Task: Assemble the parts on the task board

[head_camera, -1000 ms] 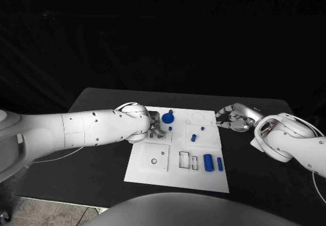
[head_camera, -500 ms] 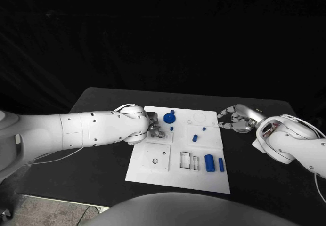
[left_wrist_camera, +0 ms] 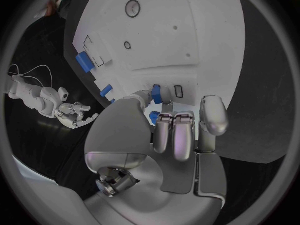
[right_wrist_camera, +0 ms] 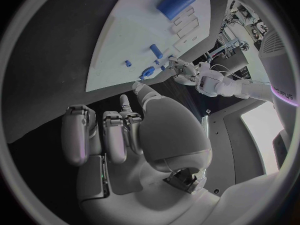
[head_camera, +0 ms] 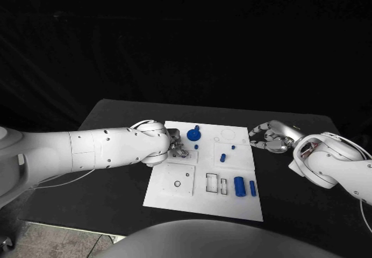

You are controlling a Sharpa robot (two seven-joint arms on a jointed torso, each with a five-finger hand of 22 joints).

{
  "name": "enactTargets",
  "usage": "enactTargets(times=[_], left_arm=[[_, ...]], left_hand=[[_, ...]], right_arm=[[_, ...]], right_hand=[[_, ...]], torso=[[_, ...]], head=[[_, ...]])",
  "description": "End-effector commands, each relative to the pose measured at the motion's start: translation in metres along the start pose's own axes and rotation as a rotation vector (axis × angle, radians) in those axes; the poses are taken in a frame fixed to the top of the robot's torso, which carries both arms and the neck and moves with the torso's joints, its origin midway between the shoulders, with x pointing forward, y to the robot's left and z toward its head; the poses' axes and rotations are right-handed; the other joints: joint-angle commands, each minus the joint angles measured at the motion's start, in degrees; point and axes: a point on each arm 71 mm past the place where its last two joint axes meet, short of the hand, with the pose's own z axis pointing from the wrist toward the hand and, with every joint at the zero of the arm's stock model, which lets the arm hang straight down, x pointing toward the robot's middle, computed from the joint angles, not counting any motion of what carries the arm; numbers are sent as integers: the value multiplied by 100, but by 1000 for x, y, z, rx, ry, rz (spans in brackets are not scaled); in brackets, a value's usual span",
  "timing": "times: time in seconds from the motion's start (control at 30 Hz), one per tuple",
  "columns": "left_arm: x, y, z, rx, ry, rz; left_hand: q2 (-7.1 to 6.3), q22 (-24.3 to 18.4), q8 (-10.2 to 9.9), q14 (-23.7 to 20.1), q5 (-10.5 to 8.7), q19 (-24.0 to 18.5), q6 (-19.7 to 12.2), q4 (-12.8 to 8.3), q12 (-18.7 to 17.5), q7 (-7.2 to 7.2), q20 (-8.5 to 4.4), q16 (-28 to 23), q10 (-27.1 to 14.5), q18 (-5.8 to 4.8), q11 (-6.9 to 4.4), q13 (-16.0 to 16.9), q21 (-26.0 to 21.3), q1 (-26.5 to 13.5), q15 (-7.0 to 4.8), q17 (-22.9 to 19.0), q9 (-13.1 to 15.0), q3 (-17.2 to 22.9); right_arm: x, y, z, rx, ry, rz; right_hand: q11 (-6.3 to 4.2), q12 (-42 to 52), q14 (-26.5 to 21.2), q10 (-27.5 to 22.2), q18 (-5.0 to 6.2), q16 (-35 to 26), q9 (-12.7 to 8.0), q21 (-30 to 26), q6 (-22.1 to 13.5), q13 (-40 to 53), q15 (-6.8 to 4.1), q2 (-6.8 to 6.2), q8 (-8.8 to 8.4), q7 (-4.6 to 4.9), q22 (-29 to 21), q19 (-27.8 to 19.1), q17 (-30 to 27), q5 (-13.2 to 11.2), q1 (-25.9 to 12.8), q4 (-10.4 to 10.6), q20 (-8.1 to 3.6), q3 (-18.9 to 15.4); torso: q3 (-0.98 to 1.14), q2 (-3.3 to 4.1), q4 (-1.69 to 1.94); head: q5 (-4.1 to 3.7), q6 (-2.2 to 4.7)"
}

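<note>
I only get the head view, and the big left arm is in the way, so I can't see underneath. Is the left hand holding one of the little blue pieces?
Observer: In the left wrist view, a small blue part shows between the thumb and curled fingers of the left hand. I can't tell if it is really pinched.
Operator: Okay! And the other hand, is anything hiding inside it?
Observer: No. In the right wrist view, the fingers of the right hand are curled in with nothing between them.
</note>
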Motion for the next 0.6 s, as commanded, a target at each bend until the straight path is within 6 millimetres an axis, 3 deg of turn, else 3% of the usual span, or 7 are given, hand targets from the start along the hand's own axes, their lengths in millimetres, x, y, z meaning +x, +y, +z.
enactTargets(times=[0.03,0.2,0.43,0.6], left_arm=[[4,-1,1,2,5,-6],[6,-2,1,6,9,-10],[7,-2,2,7,14,-10],[7,-2,2,5,25,0]], left_hand=[[12,-4,-41,594,-269,-1,94,7,35,-57,19,14,610,38,29,1507,-36,-149,55,1505,36,63],[27,-9,-66,594,-615,-20,100,3,35,-47,28,14,610,44,40,1507,-69,-265,65,1505,86,101],[38,-7,-104,594,-860,-32,97,1,35,-33,39,14,610,48,52,1507,-96,-359,76,1505,123,100],[33,6,-145,594,-1427,-37,158,67,35,3,62,14,610,48,87,1507,-124,-753,105,1505,157,-166]], right_arm=[[2,0,0,0,15,-1],[3,-1,0,0,16,0],[3,-1,0,2,19,0],[4,-1,0,3,22,0]], right_hand=[[25,22,599,602,80,19,-8,-33,49,1509,46,14,9,-6,1112,-49,1505,51,69,-1,8,42],[26,22,599,602,82,19,-15,-39,51,1509,46,11,8,-5,1111,-52,1505,79,78,-10,8,56],[27,22,599,602,82,19,-24,-42,56,1509,47,11,7,-4,1111,-52,1505,121,91,-21,8,80],[29,22,599,602,82,19,-41,-44,58,1509,48,1,3,-1,1111,-51,1505,194,111,-44,9,118]], torso=[[0,3,-5],[-1,6,-6],[1,7,-3],[2,5,-2]], head=[[6,1],[10,1],[10,1],[12,1]])
